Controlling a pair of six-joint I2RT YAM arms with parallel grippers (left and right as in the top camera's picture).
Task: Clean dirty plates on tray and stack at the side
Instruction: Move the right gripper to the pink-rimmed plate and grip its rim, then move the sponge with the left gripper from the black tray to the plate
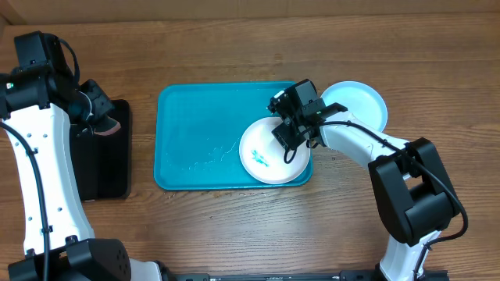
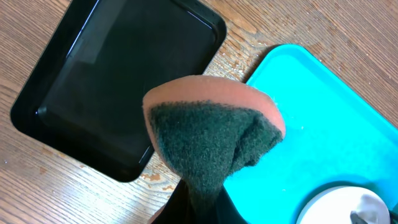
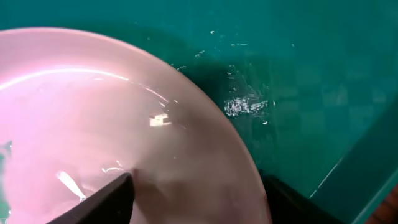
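The teal tray (image 1: 195,140) lies mid-table. A white plate (image 1: 266,156) with a small blue-green smear sits in its right end. My right gripper (image 1: 289,142) is open, its fingers straddling that plate's far right rim, one inside and one outside; in the right wrist view the gripper (image 3: 196,199) spans the plate (image 3: 93,112) over the tray (image 3: 298,62). A pale blue-white plate (image 1: 361,105) lies on the table right of the tray. No yellow-green plate shows. My left gripper (image 1: 98,117) is shut on an orange-and-green sponge (image 2: 211,130) left of the tray (image 2: 323,124).
A narrow black tray (image 1: 101,160) lies on the table left of the teal tray, under my left arm; it also shows in the left wrist view (image 2: 112,74). Water droplets glisten on the teal tray floor (image 1: 199,160).
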